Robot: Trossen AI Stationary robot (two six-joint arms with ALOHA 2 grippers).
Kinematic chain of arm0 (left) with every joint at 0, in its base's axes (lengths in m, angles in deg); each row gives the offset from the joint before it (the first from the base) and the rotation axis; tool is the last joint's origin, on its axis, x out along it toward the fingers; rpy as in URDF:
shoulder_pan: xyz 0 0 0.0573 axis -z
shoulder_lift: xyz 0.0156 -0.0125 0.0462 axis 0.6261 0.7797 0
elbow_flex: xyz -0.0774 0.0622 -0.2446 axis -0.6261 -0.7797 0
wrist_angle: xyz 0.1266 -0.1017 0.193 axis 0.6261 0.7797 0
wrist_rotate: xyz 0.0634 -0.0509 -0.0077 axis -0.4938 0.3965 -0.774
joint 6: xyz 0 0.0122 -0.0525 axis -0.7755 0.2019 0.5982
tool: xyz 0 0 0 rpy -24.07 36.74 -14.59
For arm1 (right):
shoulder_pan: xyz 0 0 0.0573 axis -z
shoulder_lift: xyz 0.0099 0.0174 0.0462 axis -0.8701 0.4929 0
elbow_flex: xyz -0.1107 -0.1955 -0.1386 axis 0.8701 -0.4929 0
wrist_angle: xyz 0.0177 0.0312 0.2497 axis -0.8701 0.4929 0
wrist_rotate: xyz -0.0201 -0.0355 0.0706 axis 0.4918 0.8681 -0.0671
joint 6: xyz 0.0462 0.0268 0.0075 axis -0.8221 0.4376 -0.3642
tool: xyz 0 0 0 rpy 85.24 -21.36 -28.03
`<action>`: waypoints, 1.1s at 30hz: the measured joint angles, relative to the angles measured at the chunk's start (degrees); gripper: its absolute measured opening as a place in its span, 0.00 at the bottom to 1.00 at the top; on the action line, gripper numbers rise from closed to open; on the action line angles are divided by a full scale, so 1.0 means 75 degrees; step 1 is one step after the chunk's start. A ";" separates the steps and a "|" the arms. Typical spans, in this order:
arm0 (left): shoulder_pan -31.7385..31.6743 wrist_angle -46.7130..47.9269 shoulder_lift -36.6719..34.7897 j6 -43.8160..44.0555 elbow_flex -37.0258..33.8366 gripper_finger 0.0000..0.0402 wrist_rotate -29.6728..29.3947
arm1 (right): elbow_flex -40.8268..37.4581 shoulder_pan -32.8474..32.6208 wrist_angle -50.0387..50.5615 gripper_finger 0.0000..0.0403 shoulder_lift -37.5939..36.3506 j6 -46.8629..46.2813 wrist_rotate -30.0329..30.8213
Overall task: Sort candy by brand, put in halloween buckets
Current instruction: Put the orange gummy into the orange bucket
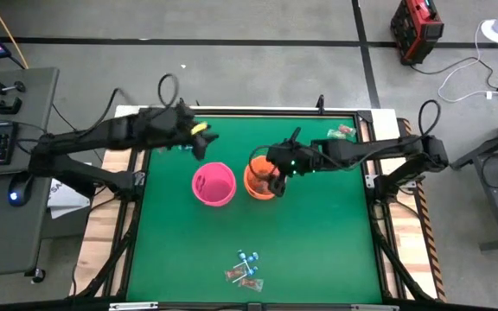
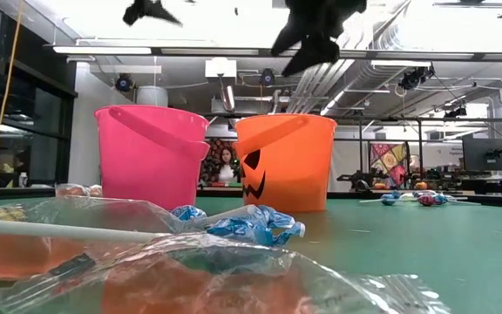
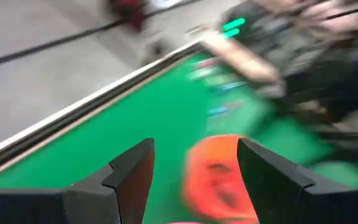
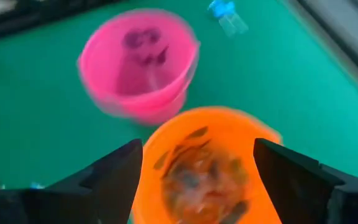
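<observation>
Directly above the orange bucket [image 1: 258,180], the right pincer [image 1: 277,177] gapes

Two dark jointed arms, looping black cables, green indicator light, yellow patch near left wrist

Two buckets stand side by side: one pink bucket [image 1: 213,185] and one orange bucket [image 1: 258,180], the orange directly beneath the right gripper [image 1: 276,175]. Two arms, each with one gripper. Loose candy lies in three clusters; the near-edge cluster [image 1: 245,269] holds about three blue-headed lollipops and some red-and-clear wrapped pieces, too small to count
</observation>
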 joint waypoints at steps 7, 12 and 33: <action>-0.3988 0.1905 0.1820 -0.1555 0.0516 0.55 0.2250 | 0.0951 0.0774 0.0336 0.75 -0.0002 -0.0271 0.0343; -0.5779 0.2448 0.3535 -0.2238 0.0516 0.55 0.2089 | 0.1130 0.1285 0.0308 0.75 -0.0002 -0.1029 0.0345; -0.6633 0.2956 0.5807 -0.1423 0.0277 0.55 0.0491 | 0.1130 0.1327 0.1479 0.75 0.0007 -0.1003 0.0206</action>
